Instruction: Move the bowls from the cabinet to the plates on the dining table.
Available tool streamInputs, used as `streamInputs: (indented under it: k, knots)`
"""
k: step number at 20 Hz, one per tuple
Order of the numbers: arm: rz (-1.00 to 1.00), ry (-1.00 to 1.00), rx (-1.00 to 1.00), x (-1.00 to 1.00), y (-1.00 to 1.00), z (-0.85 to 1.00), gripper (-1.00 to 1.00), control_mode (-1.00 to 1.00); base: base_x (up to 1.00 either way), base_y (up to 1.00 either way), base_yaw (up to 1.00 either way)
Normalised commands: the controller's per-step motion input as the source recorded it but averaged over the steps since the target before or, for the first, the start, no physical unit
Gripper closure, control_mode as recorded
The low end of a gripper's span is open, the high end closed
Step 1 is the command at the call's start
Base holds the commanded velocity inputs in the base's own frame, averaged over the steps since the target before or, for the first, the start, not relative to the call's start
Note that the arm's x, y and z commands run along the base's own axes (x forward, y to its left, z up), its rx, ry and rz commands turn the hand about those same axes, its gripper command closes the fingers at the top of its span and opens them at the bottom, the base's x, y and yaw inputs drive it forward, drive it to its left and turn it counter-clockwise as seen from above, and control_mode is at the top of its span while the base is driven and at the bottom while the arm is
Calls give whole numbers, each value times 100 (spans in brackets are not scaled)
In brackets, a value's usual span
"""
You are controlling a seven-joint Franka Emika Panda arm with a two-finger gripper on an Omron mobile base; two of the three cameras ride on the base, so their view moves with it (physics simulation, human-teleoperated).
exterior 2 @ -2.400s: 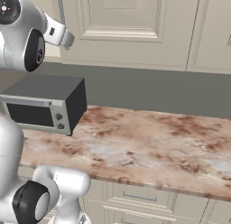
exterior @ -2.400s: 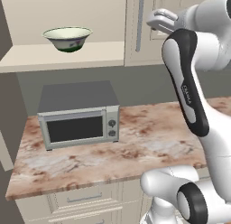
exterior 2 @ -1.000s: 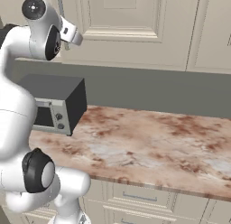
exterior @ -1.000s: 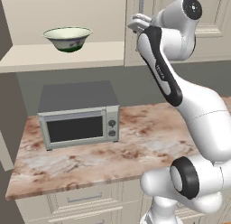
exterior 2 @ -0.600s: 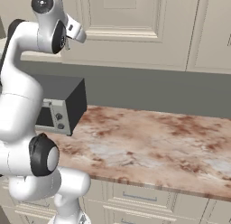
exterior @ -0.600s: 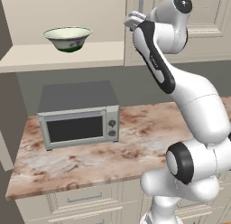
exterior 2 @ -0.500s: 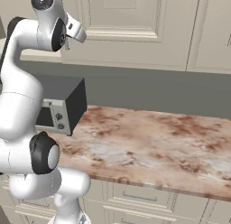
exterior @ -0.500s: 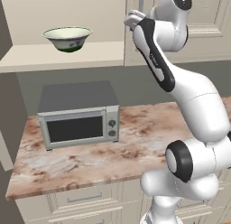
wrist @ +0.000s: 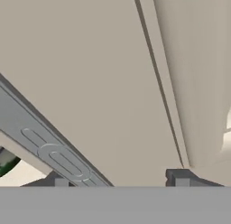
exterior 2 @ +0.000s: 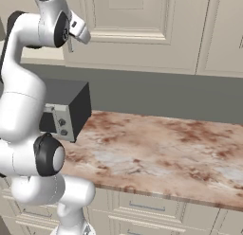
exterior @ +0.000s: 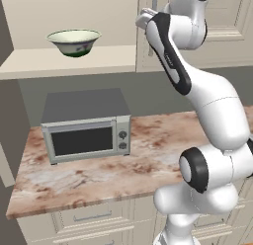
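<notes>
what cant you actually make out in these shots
- Second bowl: the cream bowl stands on the cabinet shelf in the left base view; the right half stays behind its shut door.
- Gripper in hand view: fingertips cut by the bottom edge.
- Plates and dining table: outside the views.

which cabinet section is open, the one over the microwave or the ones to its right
The section above the microwave is open: its shelf shows, with a bowl on it. The cabinet doors to the right are shut.

My arm [exterior: 212,105]: glossy white rounded shells, dark grey round joint caps, a long black strip with small pale lettering along one link. I saw two small dark fingertips [wrist: 182,180], square-ended.
</notes>
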Motion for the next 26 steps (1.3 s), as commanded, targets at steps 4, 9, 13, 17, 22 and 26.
streamInputs:
  k: [4,9,13,17,22,26]
  knots:
    - [0,0,0,0,0,0,100,-100,0,0,0]
    - [0,-4,0,-13,-10,0,100,-100,0,0,0]
    - [0,-8,3,-29,-26,0,100,-100,0,0,0]
    - [0,-9,4,-41,-44,0,100,-100,0,0,0]
    - [0,-9,5,-42,-57,0,100,-100,0,0,0]
    - [0,-9,5,-48,-73,0,100,-100,0,0,0]
